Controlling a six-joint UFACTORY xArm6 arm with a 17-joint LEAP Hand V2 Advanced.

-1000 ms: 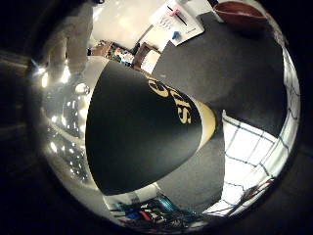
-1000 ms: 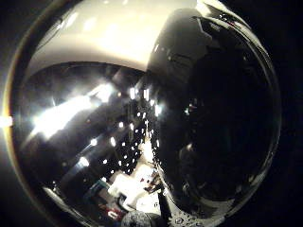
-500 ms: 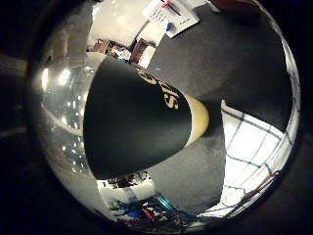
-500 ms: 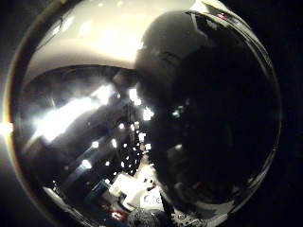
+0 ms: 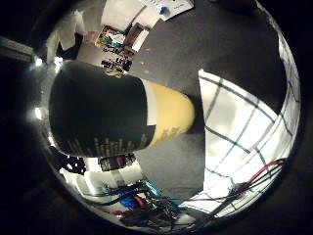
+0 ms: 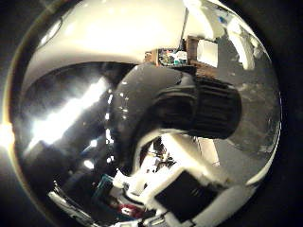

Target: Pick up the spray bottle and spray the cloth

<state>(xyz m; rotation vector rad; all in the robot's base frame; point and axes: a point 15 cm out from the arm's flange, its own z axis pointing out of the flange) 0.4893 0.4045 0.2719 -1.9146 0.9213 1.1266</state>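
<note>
The spray bottle (image 5: 107, 117) fills much of the little finger side view, close to my palm, with a black label and a yellow lower body (image 5: 171, 115). Its base points toward the white cloth (image 5: 239, 132) with dark grid lines, which lies on the dark table (image 5: 210, 49). Whether the base touches the table I cannot tell. The thumb side view shows the bottle's black spray head (image 6: 142, 104) and ribbed collar (image 6: 213, 113). White and black fingers of my right hand (image 6: 189, 189) curl in just under the collar, against the bottle's neck.
White papers (image 5: 166, 7) lie at the far side of the dark table. Beyond the table stand cluttered shelves (image 5: 120, 39). A white box-like object (image 5: 110, 178) sits beside the bottle's label end.
The bottle has turned against my palm: the label's large letters are gone and small print shows. In the thumb side view the spray head and collar now stand out where a dark mass filled the picture.
</note>
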